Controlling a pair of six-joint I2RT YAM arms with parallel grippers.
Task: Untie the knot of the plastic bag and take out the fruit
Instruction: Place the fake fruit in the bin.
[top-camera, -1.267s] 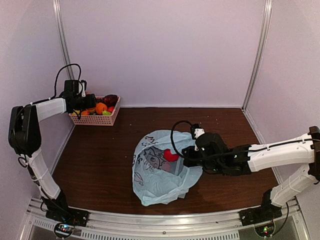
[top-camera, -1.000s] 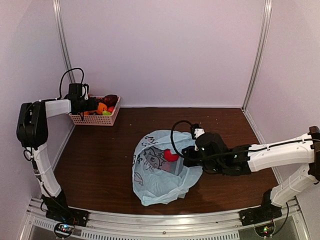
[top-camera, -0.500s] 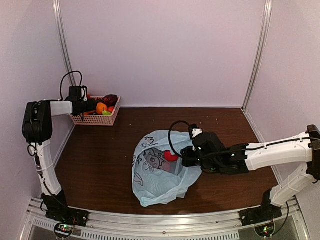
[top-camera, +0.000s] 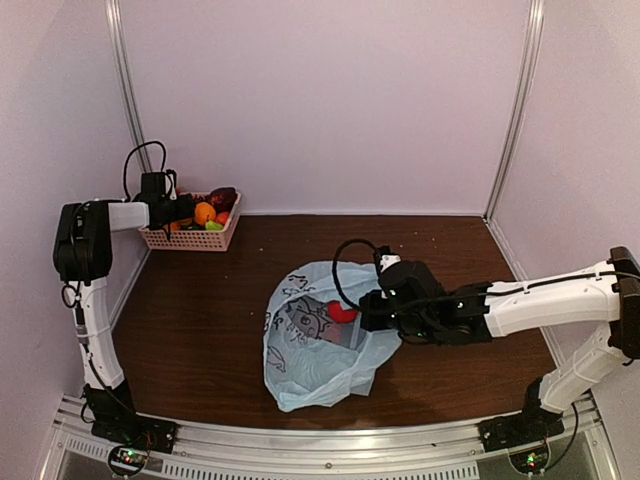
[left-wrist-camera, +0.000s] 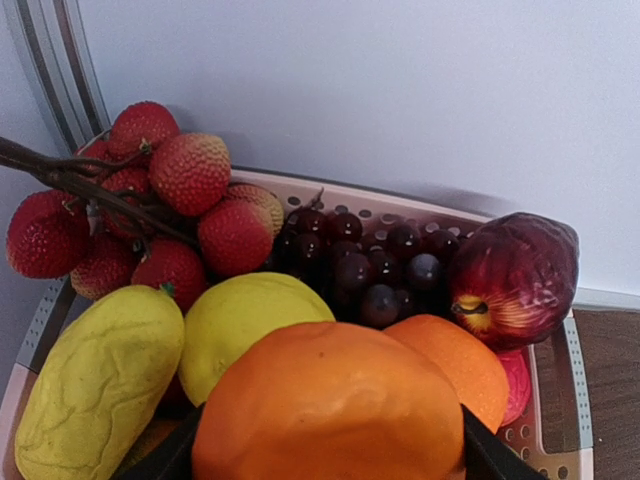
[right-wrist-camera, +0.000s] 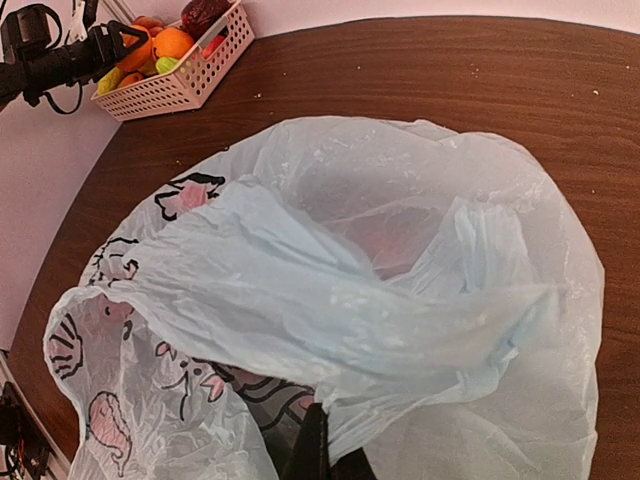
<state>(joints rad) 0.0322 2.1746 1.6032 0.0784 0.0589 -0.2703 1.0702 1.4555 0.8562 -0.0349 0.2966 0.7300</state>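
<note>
**L arm folded up, R arm stretched low**

Your L arm (top-camera: 93, 330) stood near-vertical from its base. The elbow was high at far L, the forearm level and pointing R-ward.

L gripper (left-wrist-camera: 325, 462): fingers were wide apart, flush vs. an orange (left-wrist-camera: 330, 400) on both sides. Couldn't tell if it was gripped or just flanked.

Your R arm (top-camera: 540, 300) rose from its base, bent at the elbow at far R, then ran long & low toward centre. A cable looped over the wrist.

R gripper (right-wrist-camera: 318, 445): jaws were fully closed, pinching a fold of the plastic bag (right-wrist-camera: 380, 330).

Basket (top-camera: 190, 241) sits back-left; plastic bag (top-camera: 312, 365) lies centre.
</note>
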